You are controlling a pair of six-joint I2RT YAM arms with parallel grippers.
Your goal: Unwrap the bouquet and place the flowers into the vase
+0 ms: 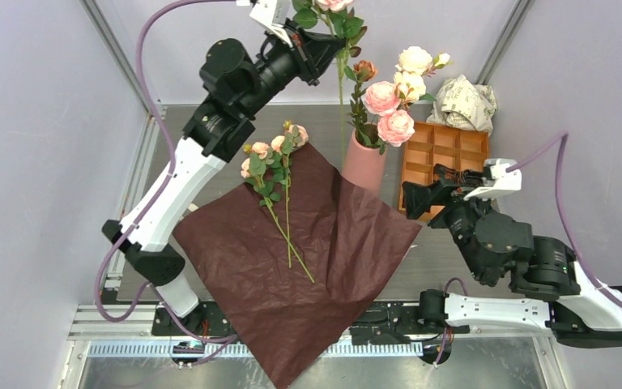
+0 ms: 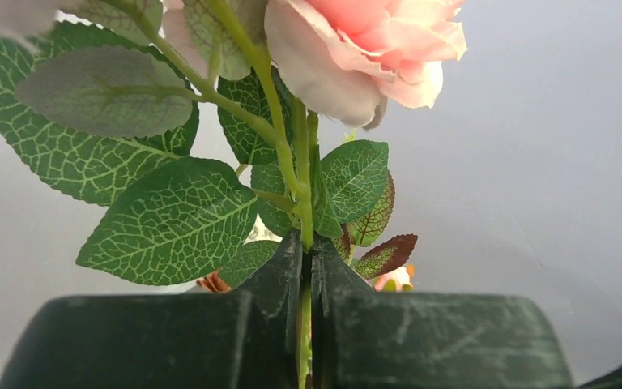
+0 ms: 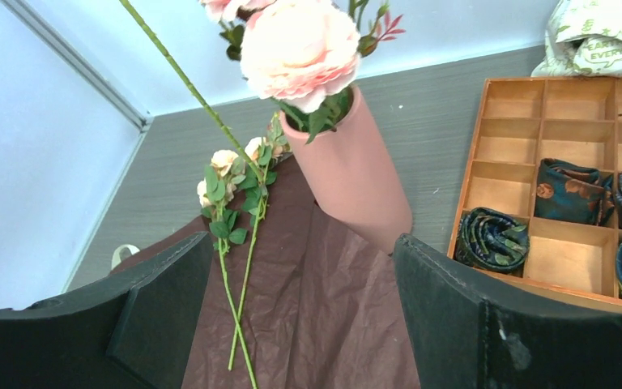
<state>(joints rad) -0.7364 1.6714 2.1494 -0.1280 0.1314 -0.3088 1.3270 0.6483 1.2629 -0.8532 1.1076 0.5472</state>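
My left gripper (image 1: 334, 36) is raised high at the back and is shut on the green stem of a pink rose (image 2: 356, 49), its jaws (image 2: 306, 243) pinching the stem just under the leaves. That long stem (image 1: 342, 89) hangs down to the left of the rim of the pink vase (image 1: 364, 166). The vase (image 3: 356, 178) holds several pink and cream roses (image 1: 393, 97). The dark red paper (image 1: 291, 259) lies spread flat, with two rose stems (image 1: 279, 190) crossed on it. My right gripper (image 1: 415, 198) stands open just right of the vase, with nothing between its fingers (image 3: 301, 243).
An orange compartment tray (image 1: 445, 150) holding rolled dark fabric (image 3: 492, 239) sits right of the vase. A crumpled white printed paper ball (image 1: 463, 104) lies behind it. A small cream loop (image 3: 121, 255) shows at the paper's left edge. Walls close in on both sides.
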